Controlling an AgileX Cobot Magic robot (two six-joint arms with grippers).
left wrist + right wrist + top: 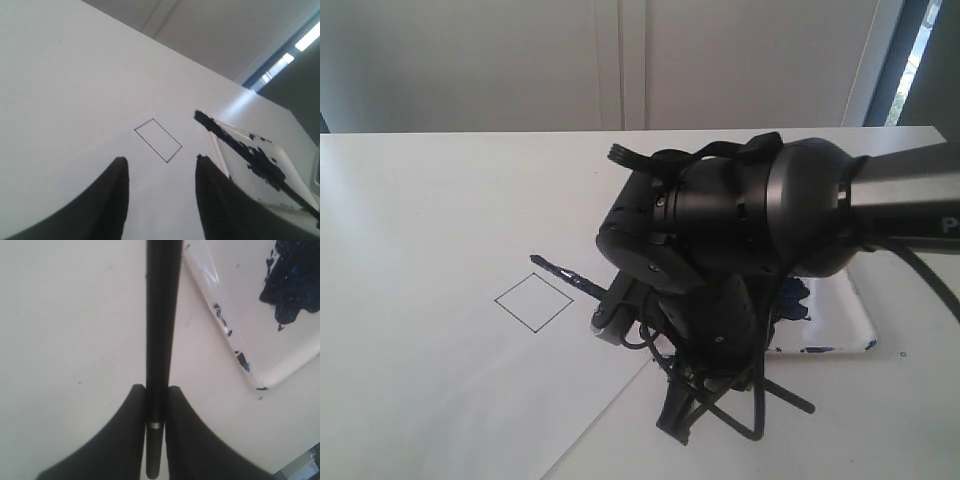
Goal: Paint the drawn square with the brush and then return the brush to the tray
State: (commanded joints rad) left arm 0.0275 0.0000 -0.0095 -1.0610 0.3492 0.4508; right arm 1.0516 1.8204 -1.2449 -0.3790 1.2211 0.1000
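Observation:
The drawn square (533, 300) is a thin black outline on white paper, and its inside is white. My right gripper (611, 303) is shut on the brush (570, 277). The brush's dark tip hangs just off the square's back corner and is apart from the line. In the right wrist view the black handle (161, 315) runs out from between the shut fingers of the gripper (156, 387). The tray (850, 318) lies to the right, behind the arm. My left gripper (160, 160) is open and empty. It faces the square (157, 140), the brush tip (202, 119) and the tray (300, 165).
The white paper sheet (470, 380) covers the left of the table; its edge runs diagonally at the front. Dark blue paint blotches (292, 285) sit in the tray (220, 325). My bulky right arm (770, 215) and its cables hide the middle of the scene.

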